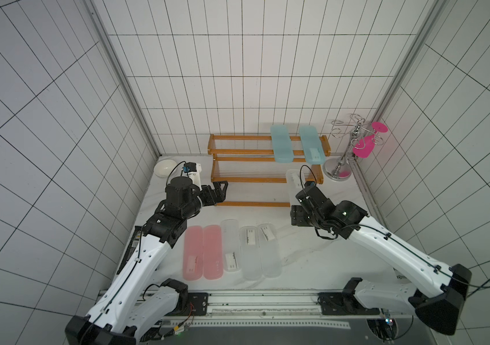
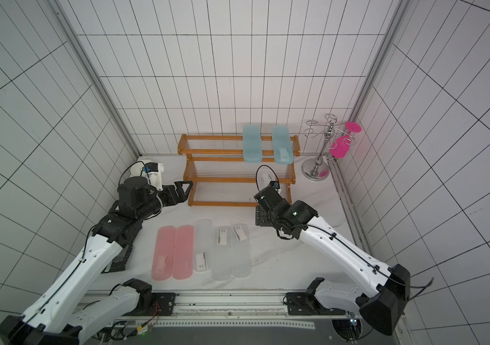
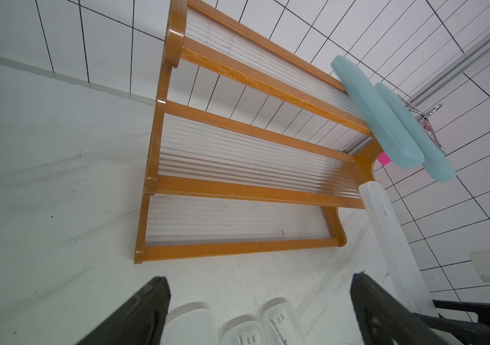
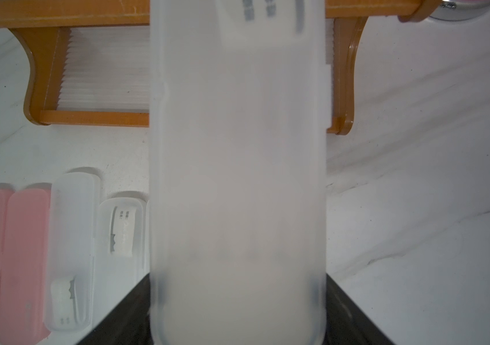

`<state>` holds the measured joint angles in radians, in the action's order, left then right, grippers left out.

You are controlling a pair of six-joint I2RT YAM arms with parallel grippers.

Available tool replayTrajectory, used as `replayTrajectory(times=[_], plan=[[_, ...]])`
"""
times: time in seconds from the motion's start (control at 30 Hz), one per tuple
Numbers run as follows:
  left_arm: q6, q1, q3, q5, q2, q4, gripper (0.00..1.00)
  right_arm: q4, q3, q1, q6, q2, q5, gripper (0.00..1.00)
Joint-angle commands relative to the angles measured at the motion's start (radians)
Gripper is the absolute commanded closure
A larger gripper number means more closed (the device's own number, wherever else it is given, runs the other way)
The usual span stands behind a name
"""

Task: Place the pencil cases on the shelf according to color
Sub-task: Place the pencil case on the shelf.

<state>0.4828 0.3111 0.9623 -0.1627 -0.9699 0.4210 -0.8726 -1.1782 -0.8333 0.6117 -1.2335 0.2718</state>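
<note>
The orange-brown shelf [image 1: 267, 179] [image 2: 237, 179] [image 3: 237, 188] stands at the back of the table. Two teal pencil cases [image 1: 281, 144] [image 1: 311, 145] lie across the right end of its top tier. My right gripper [image 4: 237, 274] is shut on a frosted clear case [image 4: 237, 149] [image 1: 294, 180] [image 3: 387, 233], whose far end reaches over the right end of the middle tier. Two pink cases [image 1: 192, 257] [image 1: 213, 256] and three clear ones [image 1: 231, 245] [image 1: 249, 257] [image 1: 269, 254] lie side by side on the table in front. My left gripper [image 1: 222, 191] [image 3: 260, 277] hangs open and empty by the shelf's front left corner.
A chrome wire stand [image 1: 342, 167] with a pink glass [image 1: 369, 143] hung on it stands right of the shelf, by the wall. A white bowl [image 1: 165, 168] sits at the back left corner. A dark flat object [image 2: 119, 260] lies under the left arm.
</note>
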Motion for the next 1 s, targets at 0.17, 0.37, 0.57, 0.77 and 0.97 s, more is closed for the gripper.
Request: replayTrajectory(times=[0.17, 0.37, 0.57, 0.77, 0.97], plan=[[-0.031, -0.021, -0.018, -0.016, 0.021, -0.027, 0.01, 0.113, -0.117, 0.132, -0.153, -0.128, -0.017, 0.31], [-0.031, -0.027, -0.02, -0.026, 0.029, -0.025, 0.01, 0.22, -0.126, 0.169, -0.176, -0.202, 0.004, 0.31], [-0.025, -0.029, -0.022, -0.037, 0.03, -0.024, 0.02, 0.278, -0.166, 0.197, -0.187, -0.269, 0.0, 0.31], [-0.021, -0.03, -0.022, -0.047, 0.028, -0.022, 0.01, 0.286, -0.214, 0.21, -0.189, -0.351, -0.004, 0.31], [-0.01, -0.03, -0.025, -0.058, 0.03, -0.019, 0.02, 0.299, -0.23, 0.221, -0.182, -0.398, 0.015, 0.31]])
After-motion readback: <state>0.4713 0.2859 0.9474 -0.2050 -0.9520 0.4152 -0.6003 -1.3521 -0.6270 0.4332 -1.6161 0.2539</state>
